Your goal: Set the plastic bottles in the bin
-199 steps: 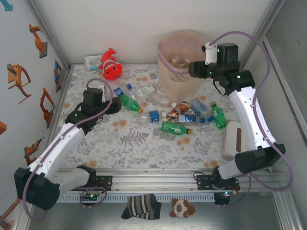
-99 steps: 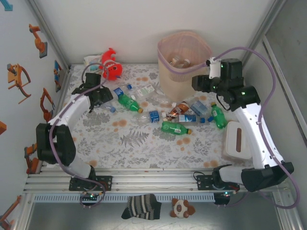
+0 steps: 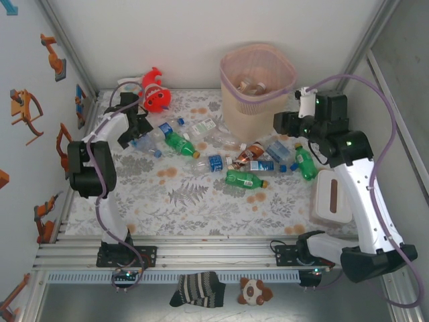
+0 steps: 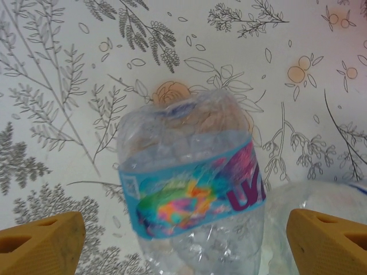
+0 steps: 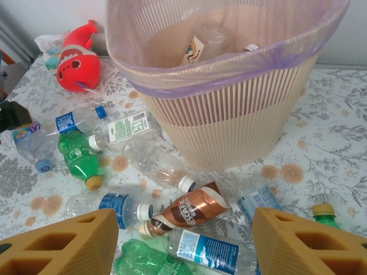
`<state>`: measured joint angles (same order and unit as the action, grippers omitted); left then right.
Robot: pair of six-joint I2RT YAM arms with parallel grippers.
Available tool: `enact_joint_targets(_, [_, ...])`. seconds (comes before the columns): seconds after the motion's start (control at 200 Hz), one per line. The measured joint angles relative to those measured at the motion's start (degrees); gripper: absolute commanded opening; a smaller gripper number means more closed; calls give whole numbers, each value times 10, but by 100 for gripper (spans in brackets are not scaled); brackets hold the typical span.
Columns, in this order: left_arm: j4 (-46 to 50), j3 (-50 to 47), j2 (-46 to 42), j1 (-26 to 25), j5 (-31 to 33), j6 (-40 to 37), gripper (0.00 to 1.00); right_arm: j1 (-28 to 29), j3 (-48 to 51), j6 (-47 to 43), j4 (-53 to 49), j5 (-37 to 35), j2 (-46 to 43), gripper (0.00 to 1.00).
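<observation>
The left claw [image 4: 183,243], wide open and empty, hovers over a crumpled clear bottle [image 4: 192,200] well left of the bin [image 3: 251,114]. I would centre on its label, then close gently. The right claw [image 5: 183,240], beside the bin, hangs half-open and empty.

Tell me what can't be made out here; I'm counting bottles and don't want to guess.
- Inside the bin: top external and right wrist views, its wall hides the bottom, bottles uncountable.
- The crumpled clear bottle: left wrist view, lower end cut off by the bottom edge.
- The bottle labels: top external view, too small to read.
</observation>
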<state>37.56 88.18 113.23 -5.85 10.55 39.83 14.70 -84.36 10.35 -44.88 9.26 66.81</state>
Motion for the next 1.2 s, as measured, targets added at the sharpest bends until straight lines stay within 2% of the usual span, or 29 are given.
enact_joint_targets(0.31, [24,38,67,7,6,20,92,0,0,0,-16,-11,-5,62])
enact_joint_targets(0.476, [25,37,81,13,5,25,83,0,0,0,-22,-12,-5,62])
enact_joint_targets(0.761, [9,20,78,14,5,29,76,0,0,2,-23,-12,-7,62])
enact_joint_targets(0.986, [2,-25,27,14,-1,27,75,0,3,10,-15,12,-11,62])
enact_joint_targets(1.202, [-9,-66,-80,14,-17,14,74,0,29,33,17,60,-14,62])
